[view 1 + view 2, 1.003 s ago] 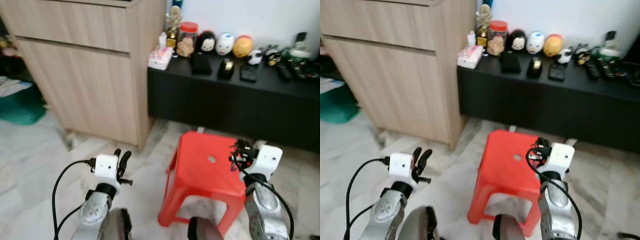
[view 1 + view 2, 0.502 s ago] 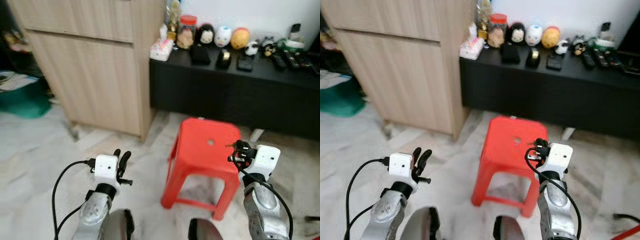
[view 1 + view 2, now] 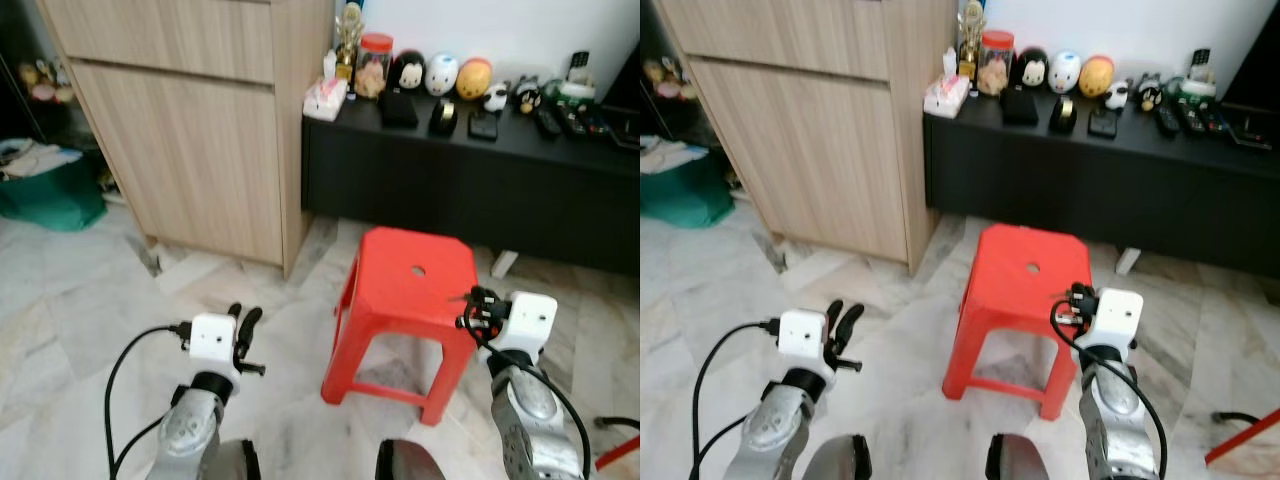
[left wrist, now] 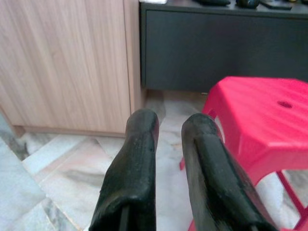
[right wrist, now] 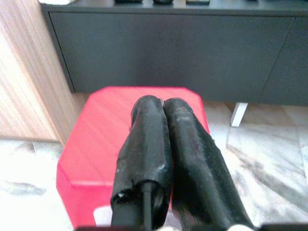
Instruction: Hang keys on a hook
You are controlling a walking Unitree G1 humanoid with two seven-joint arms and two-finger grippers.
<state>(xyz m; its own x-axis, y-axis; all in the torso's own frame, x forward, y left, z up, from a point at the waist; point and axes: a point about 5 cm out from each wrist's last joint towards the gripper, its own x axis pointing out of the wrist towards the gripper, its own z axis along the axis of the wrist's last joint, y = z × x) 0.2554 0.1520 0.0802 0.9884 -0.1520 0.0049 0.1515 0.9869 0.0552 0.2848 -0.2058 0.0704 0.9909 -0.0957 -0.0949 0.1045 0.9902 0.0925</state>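
Observation:
My left gripper (image 3: 241,316) is held low over the marble floor, its two black fingers (image 4: 142,144) a small gap apart with nothing between them. My right gripper (image 3: 474,302) hovers at the near right edge of a red plastic stool (image 3: 412,283). Its fingers (image 5: 149,125) are pressed together and hold the keys. Several small dark objects (image 3: 452,113) lie on top of the long black cabinet (image 3: 470,195) behind the stool; what each of them is cannot be made out.
A tall wooden cabinet (image 3: 190,130) stands at the left beside the black one. Round figurines (image 3: 440,75), a jar (image 3: 374,67), a pink tissue pack (image 3: 322,98) and remotes (image 3: 552,121) sit on the black top. A green bin (image 3: 55,198) stands far left.
The whole picture has shifted: the camera has drawn back, so the stool and cabinets look farther off and more floor shows. Both grippers keep their pose.

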